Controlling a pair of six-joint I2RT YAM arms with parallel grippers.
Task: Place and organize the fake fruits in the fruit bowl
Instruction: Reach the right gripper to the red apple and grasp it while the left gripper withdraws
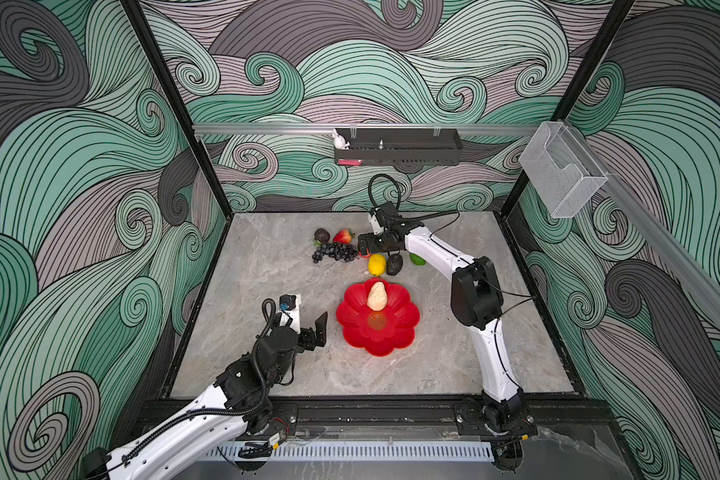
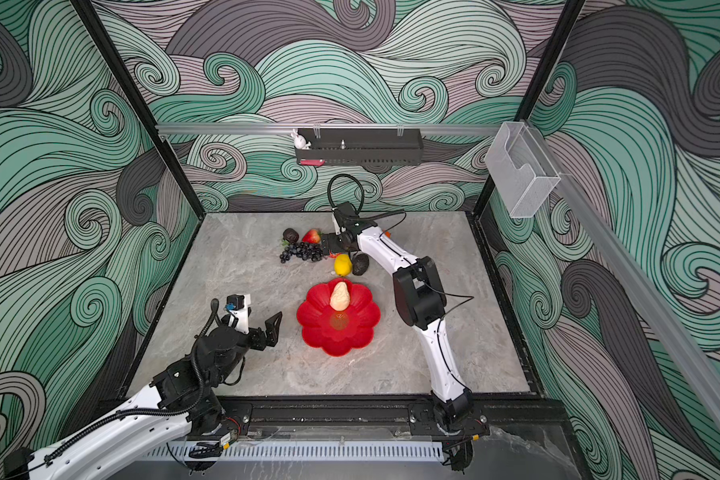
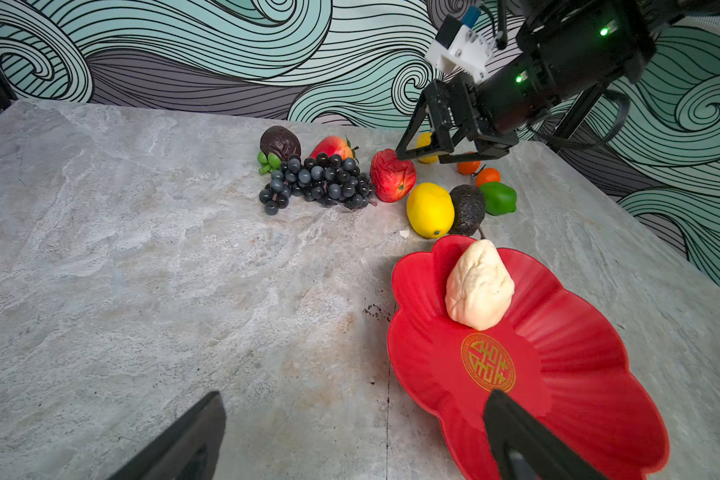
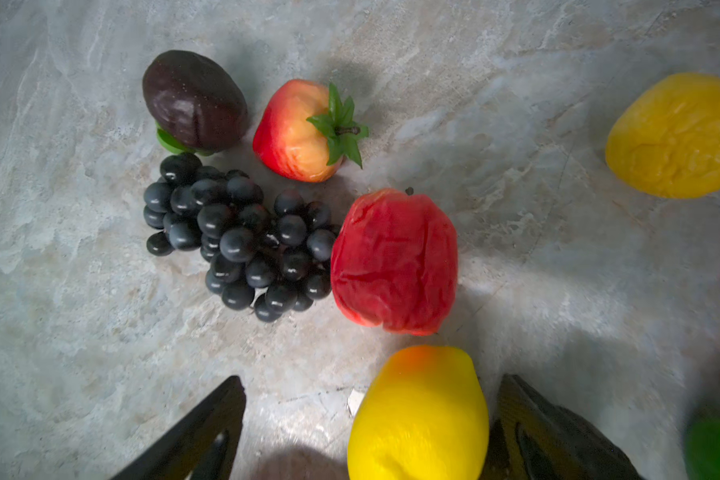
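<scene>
Pear in, the rest to go: the beige pear [image 1: 377, 296] lies alone in the fruit bowl [image 1: 395, 336], toward its 12 o'clock petal, and the step in hand looks like your reach for the next piece.

Your right gripper [image 1: 363, 247] hangs over the cluster on the table [image 1: 267, 266] at the bowl's 12 o'clock, jaws spread wide and empty. The red apple [image 4: 393, 262] lies almost beneath it, touching the grapes [image 1: 337, 251] at the gripper's 9 o'clock. The nearer lemon [image 1: 377, 264] sits just at its 5 o'clock, beside an avocado [image 1: 394, 264].

In the right wrist view that lemon shows between the fingers, so you could be lined up on either fruit. The next move likely calls for a descent that brackets one fruit without nudging its neighbours, then a carry toward 6 o'clock.

Your left gripper [image 1: 306, 322] sits at the bowl's 9 o'clock, wide open, holding nothing.
</scene>
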